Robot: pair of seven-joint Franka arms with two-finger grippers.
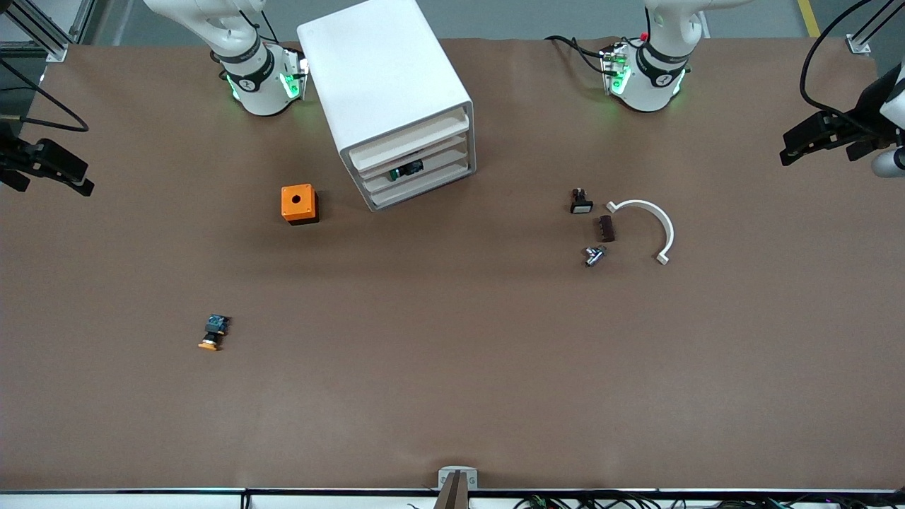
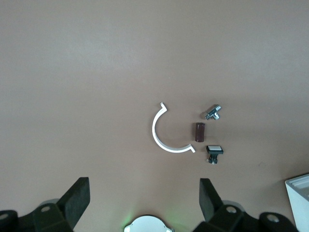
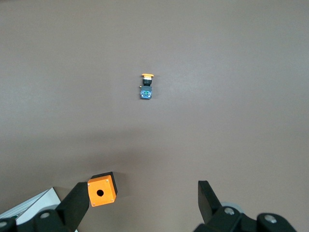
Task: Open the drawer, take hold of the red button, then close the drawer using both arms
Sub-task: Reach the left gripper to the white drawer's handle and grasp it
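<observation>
The white drawer cabinet [image 1: 385, 92] stands between the two arm bases, its three drawers shut and facing the front camera. A small dark thing [image 1: 405, 170] shows in the middle drawer; no red cap is visible, so I cannot tell whether it is the button. My left gripper [image 2: 145, 186] hangs open high over the table near its own base, holding nothing. My right gripper [image 3: 142, 189] also hangs open and empty, high above the table. Both grippers show in the front view.
The orange box with a hole [image 1: 299, 203] sits beside the cabinet toward the right arm's end. An orange-capped switch [image 1: 213, 332] lies nearer the front camera. Toward the left arm's end lie a white arc [image 1: 647, 226], a brown block [image 1: 606, 228], a bolt [image 1: 594, 255] and a white-capped switch [image 1: 580, 203].
</observation>
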